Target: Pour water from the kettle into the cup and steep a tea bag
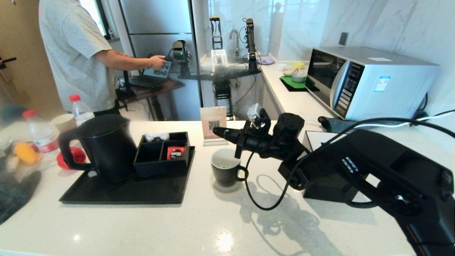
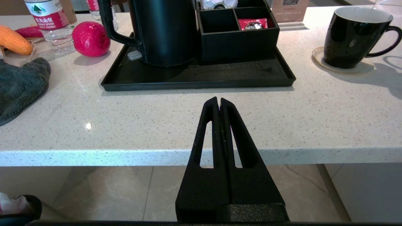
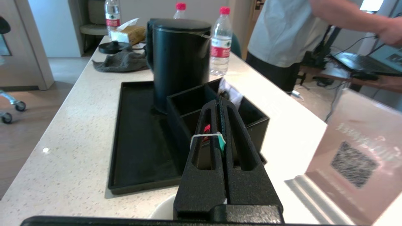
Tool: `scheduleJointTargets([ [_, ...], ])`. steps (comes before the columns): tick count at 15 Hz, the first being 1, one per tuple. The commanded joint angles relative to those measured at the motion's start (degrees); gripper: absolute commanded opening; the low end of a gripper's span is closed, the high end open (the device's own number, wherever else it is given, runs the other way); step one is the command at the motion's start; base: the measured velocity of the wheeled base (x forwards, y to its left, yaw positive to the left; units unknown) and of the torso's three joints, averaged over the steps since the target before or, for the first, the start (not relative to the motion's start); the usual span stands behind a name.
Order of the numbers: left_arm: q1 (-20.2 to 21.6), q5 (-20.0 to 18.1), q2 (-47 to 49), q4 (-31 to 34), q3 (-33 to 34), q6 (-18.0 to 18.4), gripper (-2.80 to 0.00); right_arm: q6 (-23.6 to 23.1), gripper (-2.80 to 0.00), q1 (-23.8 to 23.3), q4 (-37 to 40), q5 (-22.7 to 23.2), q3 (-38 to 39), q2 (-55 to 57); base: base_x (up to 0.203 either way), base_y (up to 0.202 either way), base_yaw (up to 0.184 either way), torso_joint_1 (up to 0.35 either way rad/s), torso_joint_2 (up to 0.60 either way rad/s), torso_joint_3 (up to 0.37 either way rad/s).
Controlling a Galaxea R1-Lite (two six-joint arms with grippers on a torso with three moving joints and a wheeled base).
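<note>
Head view: the right hand (image 1: pixel 217 131) hangs just above the cup (image 1: pixel 225 171), fingers pressed together on a white string and small green tag (image 3: pixel 221 142). The cup stands on the bench (image 1: pixel 213 227) just right of the black tray (image 1: pixel 124 192) carrying the kettle (image 1: pixel 105 147). The left hand (image 2: pixel 219 101), fingers together and holding nothing, sits at the bench edge in front of the tray
</note>
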Motion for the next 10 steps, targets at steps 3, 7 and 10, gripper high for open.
scheduleJointTargets([
  [3,0.0,0.0,0.0,0.0,0.0,0.0,-2.80,0.0,-2.80,0.7,-0.8,0.1,-0.1,1.0,0.000,0.000,0.000,0.000,0.00,0.000],
  [7,0.0,0.0,0.0,0.0,0.0,0.0,-2.80,0.0,-2.80,0.1,-0.5,-0.2,-0.7,-1.4,0.000,0.000,0.000,0.000,0.00,0.000],
  [10,0.0,0.0,0.0,0.0,0.0,0.0,-2.80,0.1,-2.80,-0.8,0.5,-0.2,-2.3,-4.6,0.000,0.000,0.000,0.000,0.00,0.000],
])
